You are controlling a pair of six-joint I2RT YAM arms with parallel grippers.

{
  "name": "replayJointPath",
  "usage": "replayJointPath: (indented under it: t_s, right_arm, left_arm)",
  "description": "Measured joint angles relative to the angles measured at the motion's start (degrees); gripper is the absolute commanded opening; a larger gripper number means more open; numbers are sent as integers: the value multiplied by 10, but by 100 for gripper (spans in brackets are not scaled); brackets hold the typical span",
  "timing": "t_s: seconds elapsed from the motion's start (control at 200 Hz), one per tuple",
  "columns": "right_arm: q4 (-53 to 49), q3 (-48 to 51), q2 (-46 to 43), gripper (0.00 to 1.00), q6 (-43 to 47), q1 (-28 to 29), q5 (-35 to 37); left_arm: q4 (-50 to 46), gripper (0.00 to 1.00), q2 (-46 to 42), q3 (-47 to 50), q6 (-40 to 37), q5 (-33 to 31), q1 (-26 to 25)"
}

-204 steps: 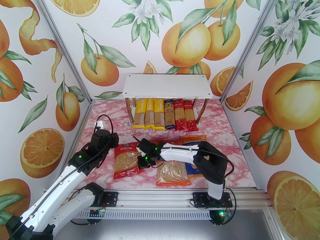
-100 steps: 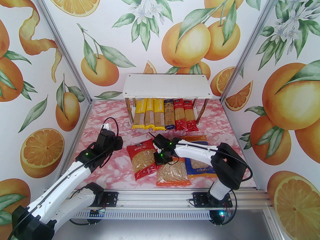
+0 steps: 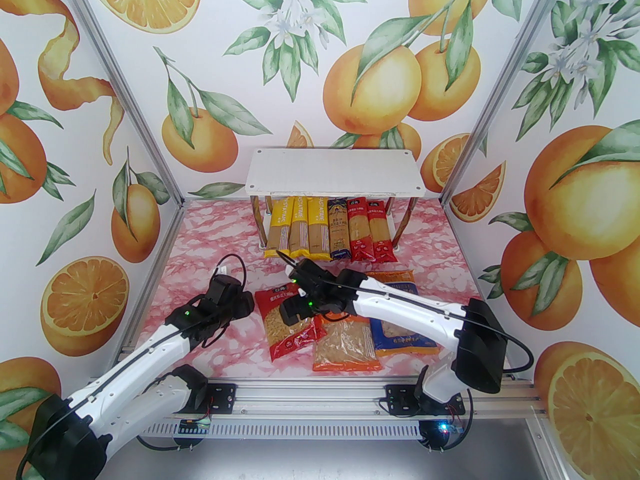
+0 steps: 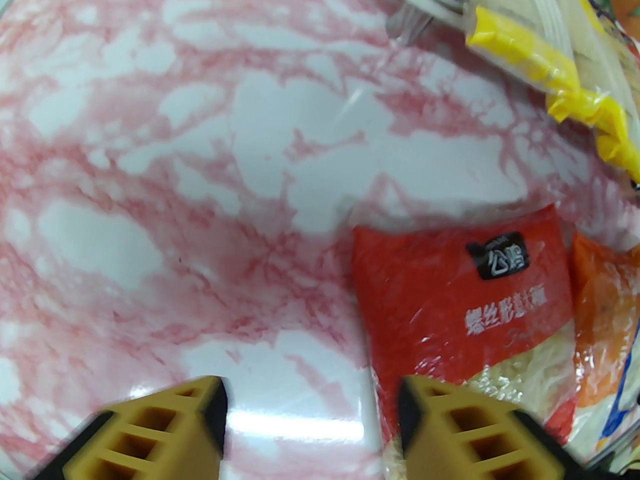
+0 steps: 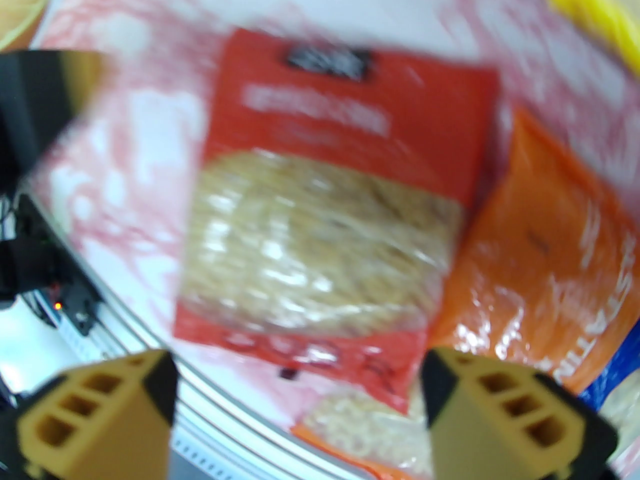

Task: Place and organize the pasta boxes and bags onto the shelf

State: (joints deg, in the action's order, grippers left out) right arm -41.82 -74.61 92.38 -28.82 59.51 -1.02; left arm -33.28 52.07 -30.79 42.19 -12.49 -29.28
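Shelf: one, two tiers, at the far edge of the table. The lower tier holds six spaghetti packs side by side: three yellow packs marked "PASTATIME", one dark blue pack, two red packs.

Wide bags on the table: three. The red bag carries white Chinese lettering and touches the orange bag; the blue bag lies to the right.

The left gripper is beside the red bag, jaws wide apart, holding nothing. The right gripper is above the red bag, jaws wide apart, holding nothing.
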Motion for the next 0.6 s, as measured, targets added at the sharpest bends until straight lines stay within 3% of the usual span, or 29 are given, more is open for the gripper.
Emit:
replayJointPath:
  t_s: [0.14, 0.305, 0.6]
  right_arm:
    - [-2, -36, 54, 99, -15, 27, 51]
    - [-6, -51, 126, 100, -29, 41, 85]
    - [-31, -73, 176, 100, -37, 46, 105]
  left_arm:
    - [0, 81, -28, 3, 9, 5, 5]
    - [-22, 91, -61, -14, 5, 5, 31]
    - [-58, 93, -124, -52, -10, 5, 66]
